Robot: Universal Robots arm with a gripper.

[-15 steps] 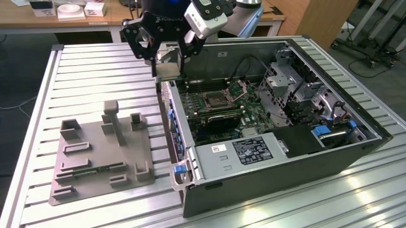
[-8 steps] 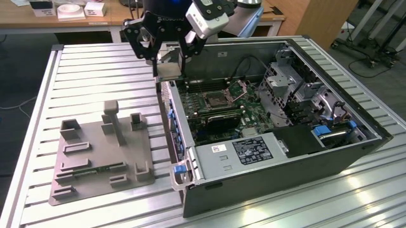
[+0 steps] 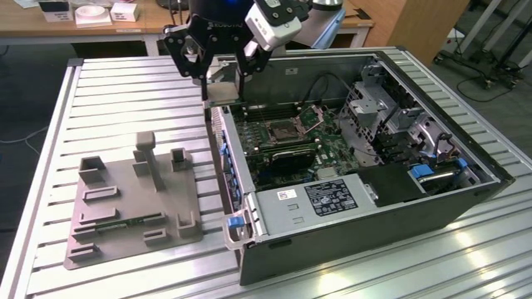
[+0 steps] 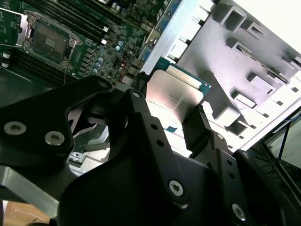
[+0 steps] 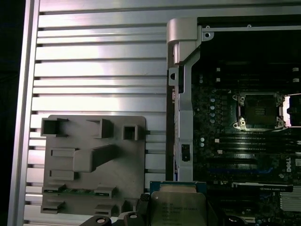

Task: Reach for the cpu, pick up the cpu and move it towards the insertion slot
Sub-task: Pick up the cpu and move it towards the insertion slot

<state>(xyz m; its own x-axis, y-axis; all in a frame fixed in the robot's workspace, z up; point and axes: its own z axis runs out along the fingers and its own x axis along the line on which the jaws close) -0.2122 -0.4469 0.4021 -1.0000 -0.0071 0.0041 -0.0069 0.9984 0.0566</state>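
Note:
The cpu, a flat square chip with a silvery top and a thin green rim, hangs in the air just outside the open computer case's upper corner. My black gripper is shut on it, one finger on each side. Both wrist views show the cpu clamped between the fingers. The insertion slot is a square socket with a dark centre and a shiny metal frame on the green motherboard, its hinged plate raised. It lies inside the case, towards the exterior view's right of the cpu, and appears in both wrist views.
A grey moulded fixture with upright posts and pockets lies on the slatted metal table at the exterior view's left; a green strip sits in one pocket. The case wall, drive cage and cables stand around the motherboard.

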